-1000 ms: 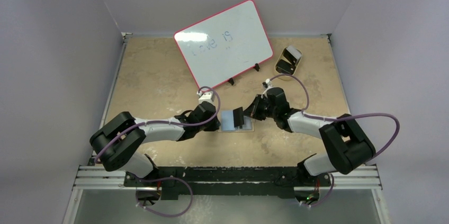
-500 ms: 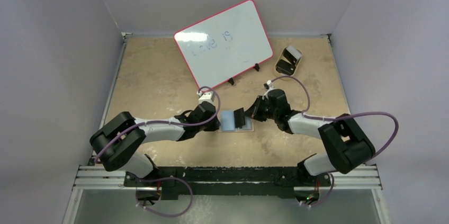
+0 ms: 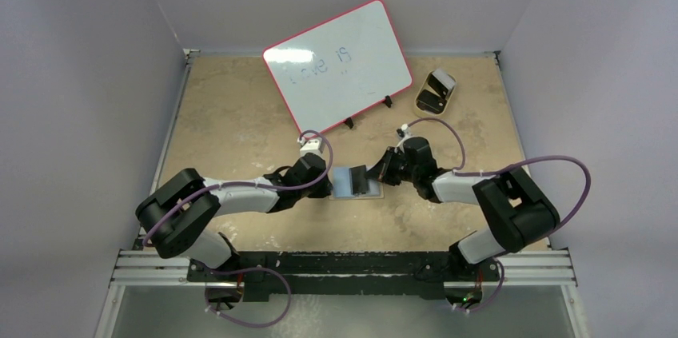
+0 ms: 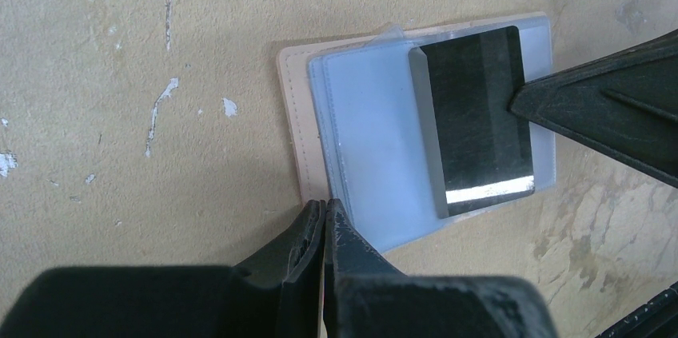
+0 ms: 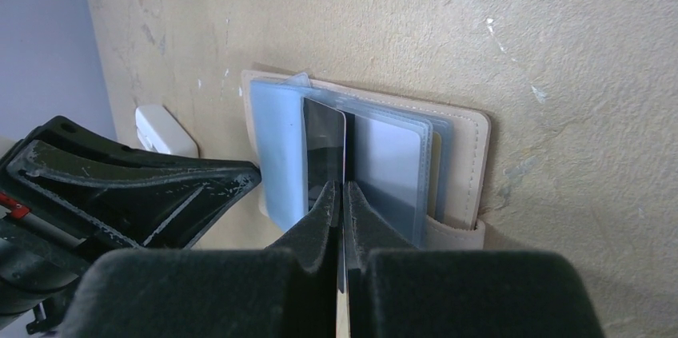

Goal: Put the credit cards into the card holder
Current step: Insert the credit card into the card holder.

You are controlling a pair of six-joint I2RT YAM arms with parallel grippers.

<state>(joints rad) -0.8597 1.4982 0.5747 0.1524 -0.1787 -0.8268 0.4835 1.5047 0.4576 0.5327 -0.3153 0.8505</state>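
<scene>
The card holder (image 4: 292, 130) lies open on the table (image 3: 240, 122), with its clear plastic sleeves (image 4: 376, 146) fanned out. The right gripper (image 5: 342, 194) is pinching 1 dark credit card (image 4: 472, 122) by its edge and holds it tilted over the sleeves. I judge that the card is already slid a little way into a sleeve. The left gripper (image 4: 324, 214) has its fingers pressed together at the near edge of the holder, probably to steady it; whether it nips a sleeve I cannot tell. It is unclear if other cards are already inside. This card remains to be pushed all the way in.
</scene>
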